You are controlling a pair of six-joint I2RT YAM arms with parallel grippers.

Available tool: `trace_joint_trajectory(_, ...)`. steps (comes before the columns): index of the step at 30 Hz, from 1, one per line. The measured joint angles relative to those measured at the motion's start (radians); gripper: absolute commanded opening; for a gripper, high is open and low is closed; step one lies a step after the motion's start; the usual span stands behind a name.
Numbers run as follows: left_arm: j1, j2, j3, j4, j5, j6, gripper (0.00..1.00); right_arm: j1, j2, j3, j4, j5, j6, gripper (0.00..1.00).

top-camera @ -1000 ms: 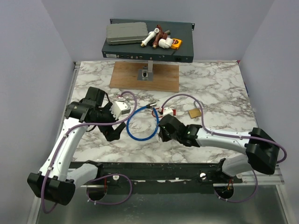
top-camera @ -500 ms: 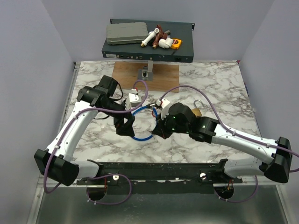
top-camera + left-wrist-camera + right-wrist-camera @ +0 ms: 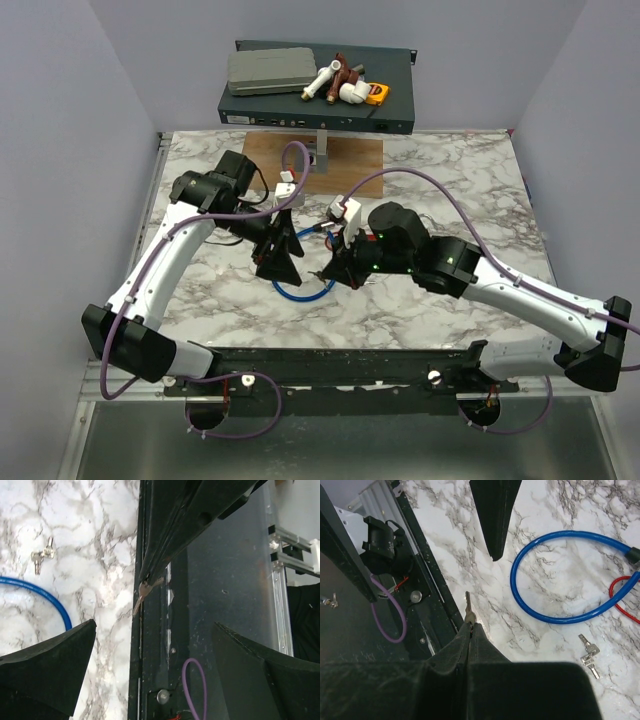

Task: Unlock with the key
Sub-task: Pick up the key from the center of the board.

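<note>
- R gripper (image 3: 469, 625) was clamped tight on the key (image 3: 468, 607). It pinched the head, and the blade stuck out bare past the fingertips.
- The key was off the table (image 3: 560, 500), held in the air above the marble, approx. mid-scene. Its tip pointed left toward the other arm.
- L gripper (image 3: 280, 268) was spread wide w/ nothing in it. It sat just left of the key, jaws turned toward it, not touching.
- Blue cable (image 3: 560, 622) lay in a loop on the marble near both grippers. A red strap (image 3: 612, 591) lay by the cable's end, at the edge of the R wrist view.
- I couldn't tell whether that strap was tied to the held key, as the closed fingers hid the key's head.
- A pair of loose keys (image 3: 588, 655) lay on the marble beside the loop, untouched.
- Progress: early to mid, by my read. The key was picked up and gripped firmly, so that part was done.
- Left to do: bring the key to the lock, line up the blade, insert it, turn it and free the cable.
- The blue cable's lock showed on the marble. The key was still held well above it, so alignment hadn't begun.
- The L jaws facing the blade suggested a handover or re-grip might come before any insertion.
- Risk: w/ such a small key, a slight tilt in the pinch would spoil the alignment.
</note>
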Motion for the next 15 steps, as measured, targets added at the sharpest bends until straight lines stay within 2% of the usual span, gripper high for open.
trace_joint_trajectory(10,-0.021,0.005,0.030,-0.010,0.069,-0.047,0.72,0.000,0.000,0.058,0.001,-0.028,-0.027,0.01)
trace_joint_trajectory(15,-0.023,0.005,0.028,0.015,0.073,-0.088,0.55,0.000,0.000,0.067,0.009,-0.040,-0.033,0.01)
